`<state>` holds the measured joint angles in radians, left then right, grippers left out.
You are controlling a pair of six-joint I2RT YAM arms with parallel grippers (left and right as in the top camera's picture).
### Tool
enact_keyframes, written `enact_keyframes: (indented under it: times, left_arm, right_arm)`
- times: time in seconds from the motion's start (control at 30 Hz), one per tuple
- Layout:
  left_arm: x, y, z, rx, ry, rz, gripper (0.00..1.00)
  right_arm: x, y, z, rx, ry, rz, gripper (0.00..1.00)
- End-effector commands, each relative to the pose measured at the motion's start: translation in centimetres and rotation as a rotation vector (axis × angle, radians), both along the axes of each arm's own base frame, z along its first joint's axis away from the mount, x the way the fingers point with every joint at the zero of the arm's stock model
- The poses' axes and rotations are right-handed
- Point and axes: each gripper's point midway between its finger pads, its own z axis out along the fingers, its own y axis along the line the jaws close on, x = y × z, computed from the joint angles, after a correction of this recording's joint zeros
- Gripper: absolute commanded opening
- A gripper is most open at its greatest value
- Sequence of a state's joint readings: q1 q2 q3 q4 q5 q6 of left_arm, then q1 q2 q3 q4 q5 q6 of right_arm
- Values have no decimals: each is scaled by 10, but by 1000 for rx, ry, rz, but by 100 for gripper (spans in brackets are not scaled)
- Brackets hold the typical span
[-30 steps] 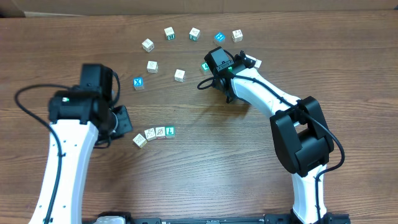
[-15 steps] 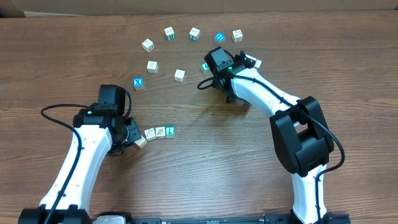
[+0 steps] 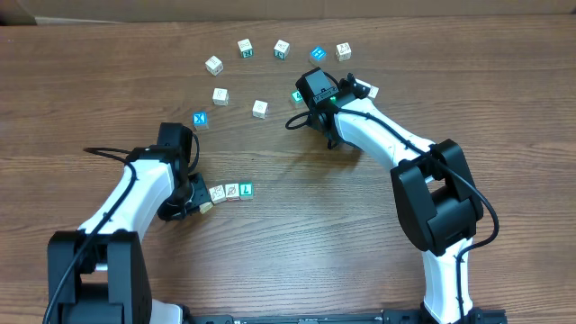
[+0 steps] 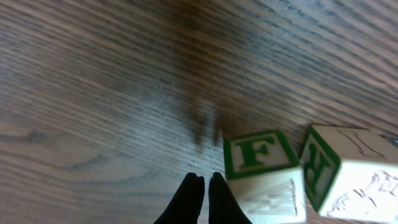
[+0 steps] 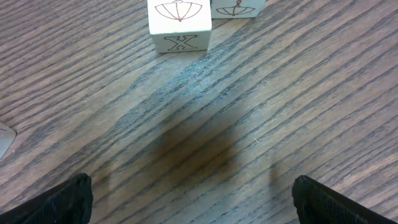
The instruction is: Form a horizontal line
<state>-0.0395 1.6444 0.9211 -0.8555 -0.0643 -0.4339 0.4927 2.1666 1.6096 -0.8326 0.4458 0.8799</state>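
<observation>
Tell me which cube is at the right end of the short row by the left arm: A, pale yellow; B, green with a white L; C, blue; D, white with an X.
B: in the overhead view the green cube with the white L sits rightmost there, beside a white cube with a drawing.

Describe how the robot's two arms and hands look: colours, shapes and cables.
Both the left arm and right arm have smooth white shells joined by bulky black joints, with thin black cables looping alongside. The left hand has slim tapered black fingers; the right hand shows only black fingertips. A small green light glows near the right wrist.
</observation>
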Motion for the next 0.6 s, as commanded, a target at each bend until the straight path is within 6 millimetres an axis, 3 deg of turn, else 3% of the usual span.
enact_keyframes:
  times: [0.0,0.57]
  left_arm:
    - [0,3,-7,15,12,-30,4]
    - [3,3,-8,13,0,-27,4]
  right_arm:
    - [1,-2,12,1,-28,-7,100]
    - [1,-2,12,1,-28,-7,100]
